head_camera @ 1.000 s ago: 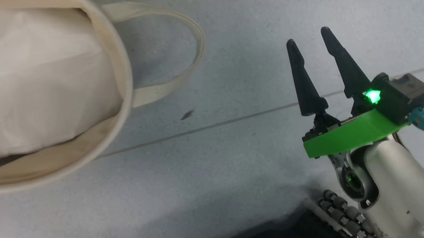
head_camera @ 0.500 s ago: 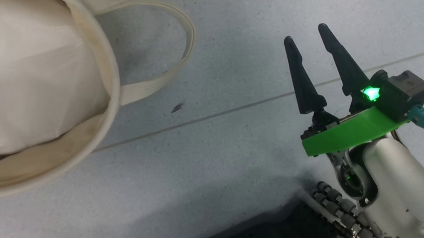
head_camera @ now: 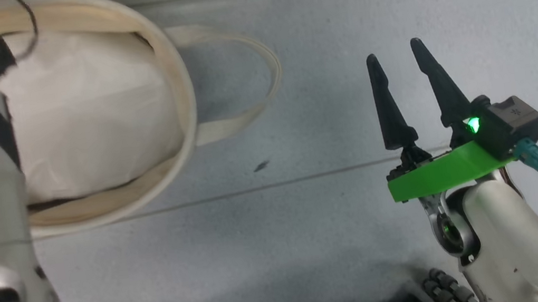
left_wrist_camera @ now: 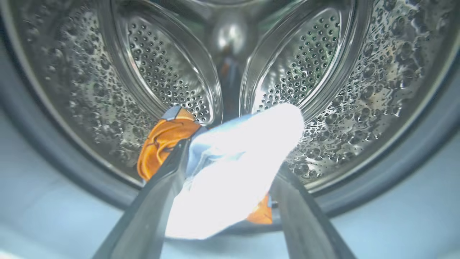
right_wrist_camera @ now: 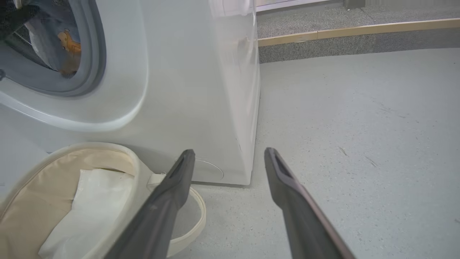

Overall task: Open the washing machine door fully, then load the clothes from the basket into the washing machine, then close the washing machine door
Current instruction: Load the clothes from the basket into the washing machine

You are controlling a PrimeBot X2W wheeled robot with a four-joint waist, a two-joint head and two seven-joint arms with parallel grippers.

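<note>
The left gripper [left_wrist_camera: 231, 158] reaches into the drum [left_wrist_camera: 161, 72] of the washing machine [right_wrist_camera: 201, 90], jaws spread wide around the blue-and-orange clothes [left_wrist_camera: 215, 151], apparently releasing them inside. The right gripper [head_camera: 392, 50] hangs open and empty beside the basket [head_camera: 185, 105].

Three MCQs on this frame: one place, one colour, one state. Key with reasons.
1. Where is the blue-and-orange garment? A) on the floor B) at the drum mouth, between the fingers of the left gripper C) on top of the washer
2. What colour is the bundle in the basket? A) white B) blue C) black
3. State of the right gripper? A) shut on a handle B) fingers apart, holding nothing C) shut on cloth
1 B: left wrist view shows it against the steel drum. 2 A: plain white in head view. 3 B: nothing lies between its fingers.
</note>
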